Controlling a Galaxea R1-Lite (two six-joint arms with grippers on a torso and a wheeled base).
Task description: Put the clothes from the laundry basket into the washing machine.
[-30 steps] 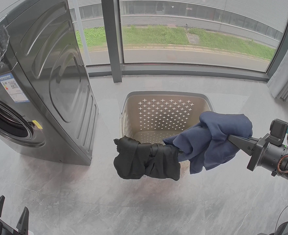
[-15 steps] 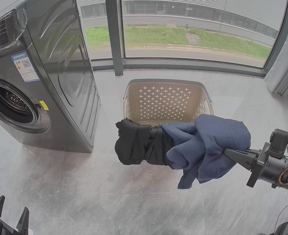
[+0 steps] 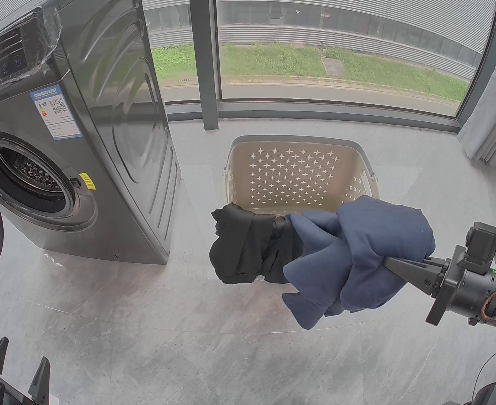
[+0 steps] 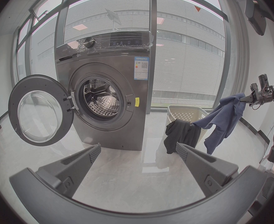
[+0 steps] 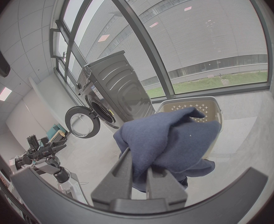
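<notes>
My right gripper point(image 3: 391, 265) is shut on a dark blue garment point(image 3: 360, 248), held in the air above the near edge of the beige laundry basket point(image 3: 301, 147). A black garment point(image 3: 248, 246) is draped over the basket's near rim, left of the blue one. The grey washing machine point(image 3: 118, 142) stands to the left with its round door point(image 4: 40, 109) swung open and the drum point(image 4: 101, 98) showing. Low at the near left, far from the clothes, my left gripper point(image 3: 17, 369) is open with nothing in it. In the right wrist view the fingers point(image 5: 121, 175) pinch blue cloth point(image 5: 171, 137).
A tall window with a dark pillar point(image 3: 203, 52) runs behind the basket, and a curtain point(image 3: 492, 119) hangs at the right. Open grey floor point(image 3: 175, 322) lies between the washing machine and me.
The head view has shifted, so more of the washing machine's front and drum opening shows. My right gripper still holds the blue garment; its loose end hangs a little lower.
</notes>
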